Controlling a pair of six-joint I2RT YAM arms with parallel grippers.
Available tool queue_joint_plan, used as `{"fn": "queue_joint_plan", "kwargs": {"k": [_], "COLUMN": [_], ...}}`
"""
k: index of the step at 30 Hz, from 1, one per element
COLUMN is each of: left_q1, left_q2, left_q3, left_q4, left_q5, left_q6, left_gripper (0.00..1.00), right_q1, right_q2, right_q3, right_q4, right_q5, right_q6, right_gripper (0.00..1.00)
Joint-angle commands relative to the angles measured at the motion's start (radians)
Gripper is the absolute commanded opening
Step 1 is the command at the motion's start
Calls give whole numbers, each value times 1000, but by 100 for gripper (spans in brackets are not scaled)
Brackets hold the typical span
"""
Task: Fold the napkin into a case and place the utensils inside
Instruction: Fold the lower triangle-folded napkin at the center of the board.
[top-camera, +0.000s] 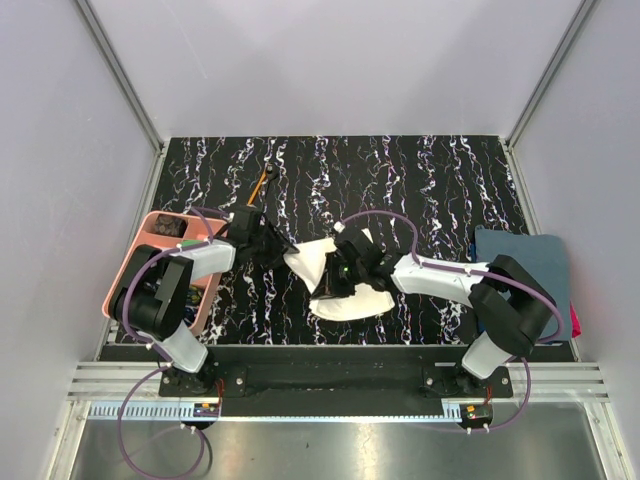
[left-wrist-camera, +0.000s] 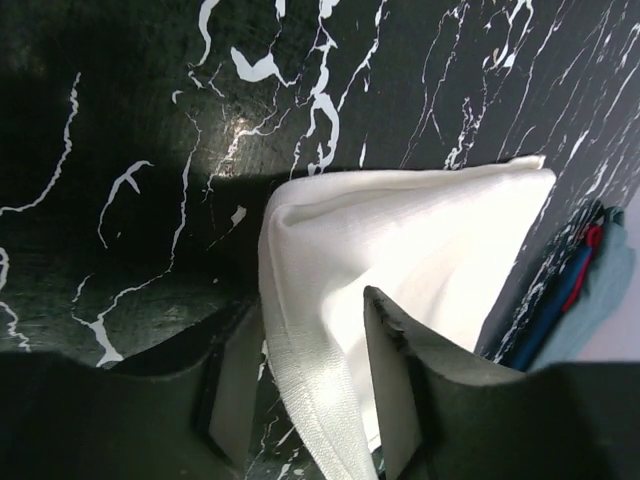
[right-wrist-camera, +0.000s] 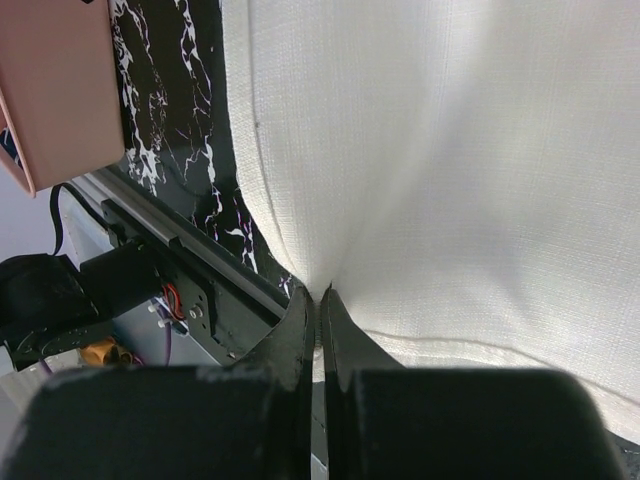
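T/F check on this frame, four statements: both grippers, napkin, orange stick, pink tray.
1. The right gripper is shut on the napkin. True.
2. The left gripper is fully closed. False: its jaws stand apart, straddling the napkin's folded edge.
3. The orange-handled stick is tucked inside the napkin. False: it lies on the table, apart from the cloth.
4. The pink tray sits at the table's left side. True.
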Motion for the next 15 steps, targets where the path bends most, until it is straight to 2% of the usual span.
{"fn": "queue_joint_plan", "kwargs": {"k": [1,3,4,6,7,11,15], "left_q1": [2,2,2,2,2,-7,-69], "left_q2": [-15,-21,-27,-30,-31,-50,-68], "left_q3": [-10,-8,-8,2,8,30,122], "left_q4": [65,56,55,38,29,-43,-178], "left_q5": [2,-4,-7,-8,-10,-44,-190], "left_q6": [18,34,39,57,65,111,172], "left_gripper": [36,29,21,11,2,0,0], "right_q1": [-15,-15,-15,-15,-15,-15,-15], "right_q2": [-45,-40,-36,-11,13,72,119], "right_q3": [-21,-40,-44,-67,-75,-124,-155], "right_q4": [48,77,88,143,166,279,409], "right_q5": [-39,-79,-99,-163,-190,-304,-396], "right_q6": [-11,-28,-34,-40,-45,-49,-19], "right_gripper": [0,0,0,0,0,0,0]}}
